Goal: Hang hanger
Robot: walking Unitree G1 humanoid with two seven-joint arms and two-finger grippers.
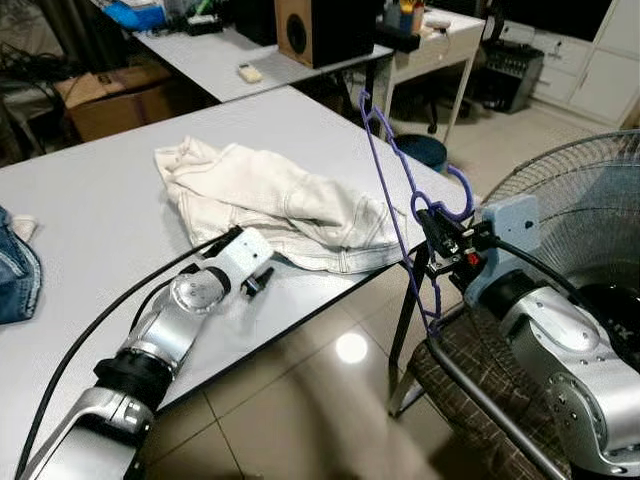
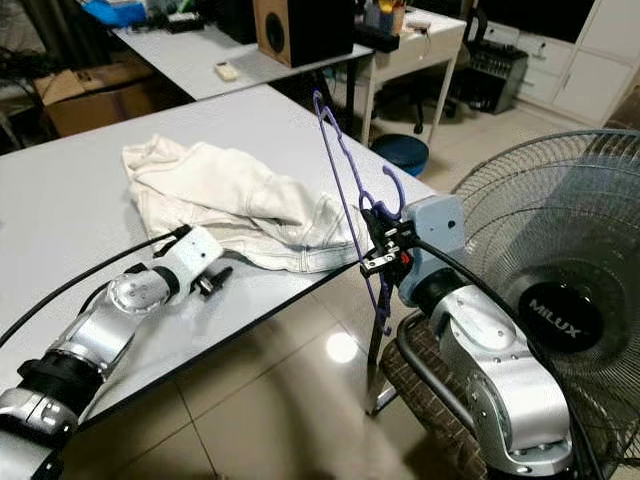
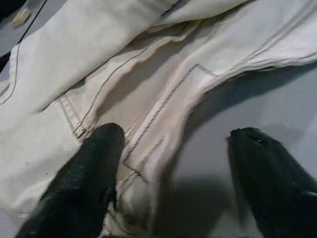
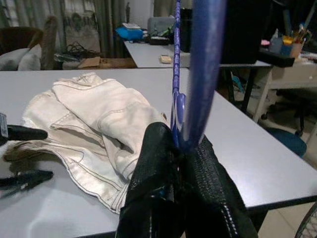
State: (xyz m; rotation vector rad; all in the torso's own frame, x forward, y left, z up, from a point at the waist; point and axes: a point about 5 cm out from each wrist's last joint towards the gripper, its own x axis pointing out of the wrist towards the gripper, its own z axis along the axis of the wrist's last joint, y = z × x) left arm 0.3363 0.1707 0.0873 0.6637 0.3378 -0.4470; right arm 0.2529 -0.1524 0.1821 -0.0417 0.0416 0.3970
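Note:
A thin purple hanger [image 1: 400,215] stands upright off the table's right edge, its hook curling over my right gripper [image 1: 436,232], which is shut on it near the hook. In the right wrist view the hanger [image 4: 200,69] rises from between the closed black fingers [image 4: 148,193]. Cream-white trousers [image 1: 275,200] lie crumpled on the grey table [image 1: 90,230]. My left gripper [image 1: 262,280] is moving, open, at the trousers' near hem; the left wrist view shows its fingers [image 3: 81,183] spread around the hem [image 3: 153,153].
A large standing fan [image 2: 560,300] is close behind my right arm. A dark chair [image 1: 470,390] sits below it. Blue denim [image 1: 15,275] lies at the table's left edge. A second table with a speaker [image 1: 320,30] stands behind.

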